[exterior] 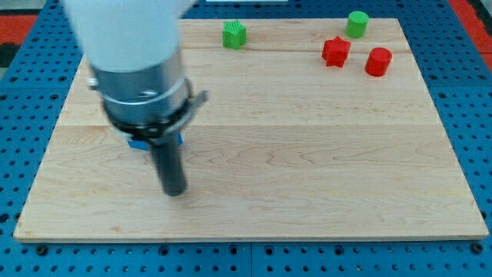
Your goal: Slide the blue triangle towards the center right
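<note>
A blue block (139,143) shows only as small slivers behind the arm's body at the view's left; its shape cannot be made out. My tip (175,191) rests on the board just below and slightly right of those blue slivers. The arm's large grey and white body (138,69) hides most of the blue block and the board's upper left.
A green star (234,35) sits at the top centre. A red star (335,51), a green cylinder (357,24) and a red cylinder (378,61) cluster at the top right. The wooden board (323,169) lies on a blue perforated table (469,46).
</note>
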### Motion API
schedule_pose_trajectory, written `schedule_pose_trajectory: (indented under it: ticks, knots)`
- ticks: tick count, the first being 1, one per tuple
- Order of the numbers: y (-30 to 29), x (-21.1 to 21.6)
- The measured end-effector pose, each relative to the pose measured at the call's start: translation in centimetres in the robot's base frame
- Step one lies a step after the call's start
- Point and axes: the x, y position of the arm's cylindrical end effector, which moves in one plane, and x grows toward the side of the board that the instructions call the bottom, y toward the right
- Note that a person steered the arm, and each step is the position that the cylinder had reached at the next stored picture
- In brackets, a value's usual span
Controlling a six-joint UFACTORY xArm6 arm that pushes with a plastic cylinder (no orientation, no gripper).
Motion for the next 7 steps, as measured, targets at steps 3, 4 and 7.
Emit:
schedule_pose_trajectory:
  ticks: [3, 4, 7]
  knots:
    - [1.8, -7.0]
    - [7.0, -7.0]
    - [15.0, -11.9]
